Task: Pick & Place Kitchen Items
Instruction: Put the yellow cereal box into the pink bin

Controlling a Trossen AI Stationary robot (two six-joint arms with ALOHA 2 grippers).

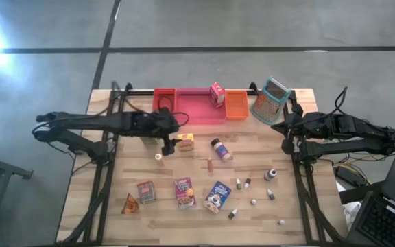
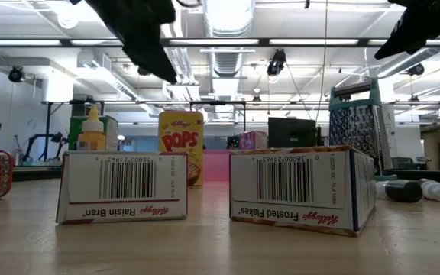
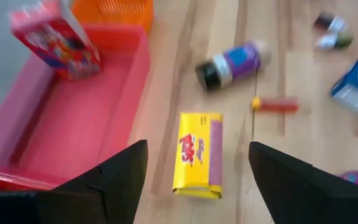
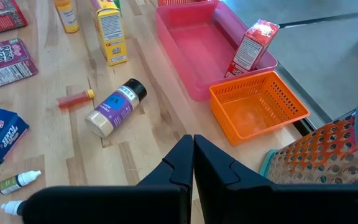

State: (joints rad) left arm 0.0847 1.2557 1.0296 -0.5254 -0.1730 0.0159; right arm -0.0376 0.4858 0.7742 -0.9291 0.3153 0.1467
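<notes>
Pink tray bin (image 1: 196, 108) at the table's (image 1: 197, 219) far edge holds one red carton (image 1: 217, 95); nearly all our kitchen items lie loose. Our left gripper (image 3: 194, 165) hovers with jaws spread, holding nothing, over the yellow Pops box (image 3: 197, 154) beside that bin. Our right gripper (image 4: 193, 163) waits clenched, empty, by the grater (image 1: 271, 99).

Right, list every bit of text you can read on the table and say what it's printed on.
"Kellogg's Raisin Bran", upside down, with barcode "38000 21943": left cereal box.
"Kellogg's Frosted Flakes", upside down, with barcode "38000 21963": right cereal box.
"POPS": yellow cereal box.
Too blurred to read: spice jar label, pink carton.
</notes>
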